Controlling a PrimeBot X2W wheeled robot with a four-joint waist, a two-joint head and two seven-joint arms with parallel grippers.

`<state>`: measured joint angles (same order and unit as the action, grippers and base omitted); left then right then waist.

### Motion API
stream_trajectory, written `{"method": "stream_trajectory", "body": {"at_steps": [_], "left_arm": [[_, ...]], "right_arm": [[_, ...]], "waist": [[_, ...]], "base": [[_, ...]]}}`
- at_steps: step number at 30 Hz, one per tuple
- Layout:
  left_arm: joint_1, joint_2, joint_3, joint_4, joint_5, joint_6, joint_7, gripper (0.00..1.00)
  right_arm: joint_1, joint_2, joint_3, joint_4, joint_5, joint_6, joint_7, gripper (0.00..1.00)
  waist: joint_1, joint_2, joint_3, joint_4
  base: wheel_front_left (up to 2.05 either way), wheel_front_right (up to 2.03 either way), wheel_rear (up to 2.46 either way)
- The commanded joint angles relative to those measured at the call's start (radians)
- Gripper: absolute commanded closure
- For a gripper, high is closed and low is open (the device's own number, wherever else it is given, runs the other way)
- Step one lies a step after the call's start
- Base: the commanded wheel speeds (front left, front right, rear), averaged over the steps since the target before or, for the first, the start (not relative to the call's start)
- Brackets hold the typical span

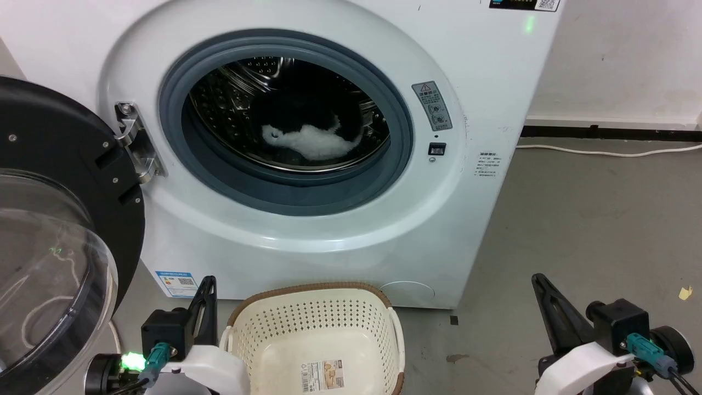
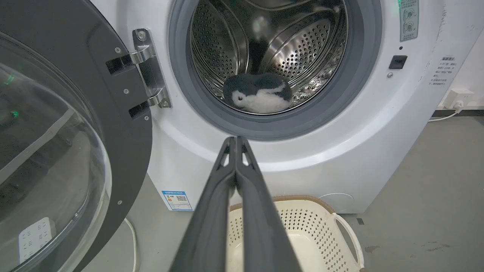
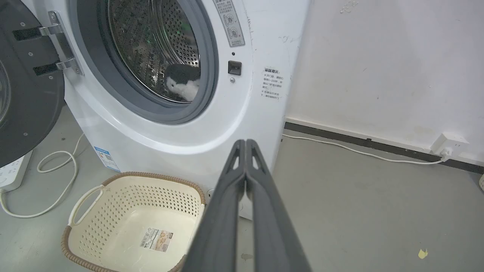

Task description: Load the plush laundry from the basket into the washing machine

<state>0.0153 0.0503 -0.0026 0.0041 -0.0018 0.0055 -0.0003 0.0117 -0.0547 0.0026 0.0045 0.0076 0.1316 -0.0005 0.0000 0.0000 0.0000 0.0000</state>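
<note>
Both sets of jaws are pressed closed on nothing. The left gripper [image 2: 236, 141] holds its two long dark fingers tip to tip with no gap, and the right gripper [image 3: 245, 143] does the same. Each hangs on its own side, well above the floor, pointing toward the machine and touching nothing. I judge they rest like this because nothing remains to carry.

Between them, on the grey concrete floor [image 1: 592, 219], stands a cream-white perforated plastic oval basket with a brown woven-look rim [image 1: 315, 287]. It sits upright just in front of the washer's base, its inside bare down to a printed label [image 1: 321, 376] on the bottom.

Beyond it rises the large white front-loading washing machine [image 1: 340, 236]. Its black-rimmed round glass door [image 1: 55, 164] is swung wide to the left on a metal hinge [image 1: 134, 140], which keeps the opening free. A grey rubber door seal [image 1: 219, 175] rings that opening.

Inside, at the bottom of the shiny perforated steel drum [image 2: 302, 41], lies the plush laundry [image 1: 307, 140], well behind the seal. It is a soft, slumped, rounded lump of black fur with a fluffy white patch facing the opening. By my reading, the loading is done.
</note>
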Motion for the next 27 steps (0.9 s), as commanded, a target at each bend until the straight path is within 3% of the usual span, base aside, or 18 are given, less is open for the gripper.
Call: {"method": "stream_trajectory", "body": {"at_steps": [1, 27], "left_arm": [[-0.015, 0.000, 0.003, -0.004, 0.002, -0.005, 0.000, 1.00], [-0.015, 0.000, 0.003, -0.004, 0.002, -0.005, 0.000, 1.00]], "right_arm": [[-0.012, 0.005, -0.003, -0.005, -0.008, -0.001, 0.000, 1.00], [-0.012, 0.005, -0.003, -0.005, -0.008, -0.001, 0.000, 1.00]], "waist": [[0.0000, 0.0000, 0.000, 0.000], [0.0000, 0.0000, 0.000, 0.000]], "base": [[0.00, 0.00, 0.00], [0.00, 0.00, 0.00]]}}
